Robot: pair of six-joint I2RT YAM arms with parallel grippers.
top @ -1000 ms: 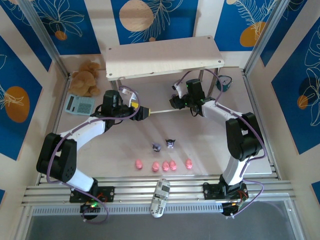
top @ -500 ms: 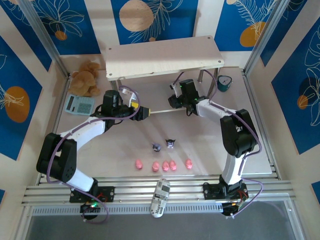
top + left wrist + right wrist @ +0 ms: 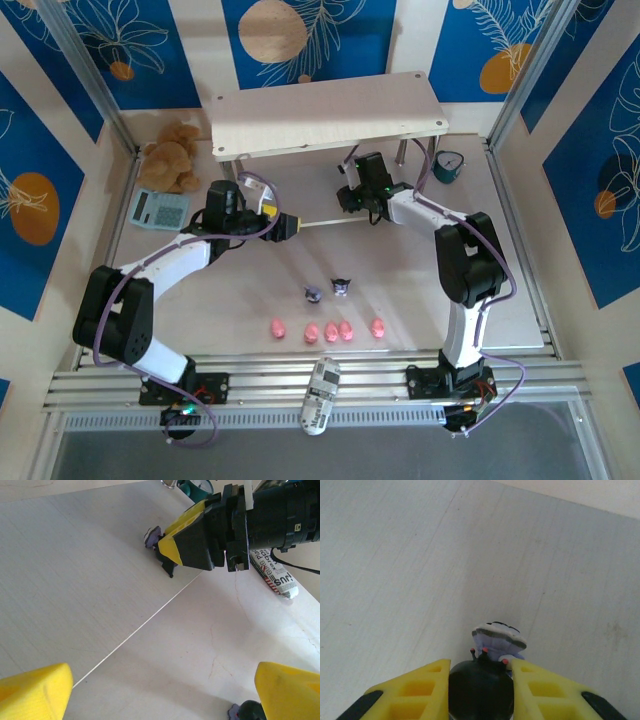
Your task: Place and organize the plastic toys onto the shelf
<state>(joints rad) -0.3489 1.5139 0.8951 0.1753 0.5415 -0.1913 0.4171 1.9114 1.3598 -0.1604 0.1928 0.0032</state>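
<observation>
The right pincer is closed narrow on a dark purple-and-white figurine, held low at the bottom board of the shelf, beneath the top board. The left pincer hangs wide and empty just in front of that board. The grip seems to catch only the figurine's rear, so on release it could tip over or cling to a pad and drag. Five pink pigs and two other figurines lie on the worktop.
</observation>
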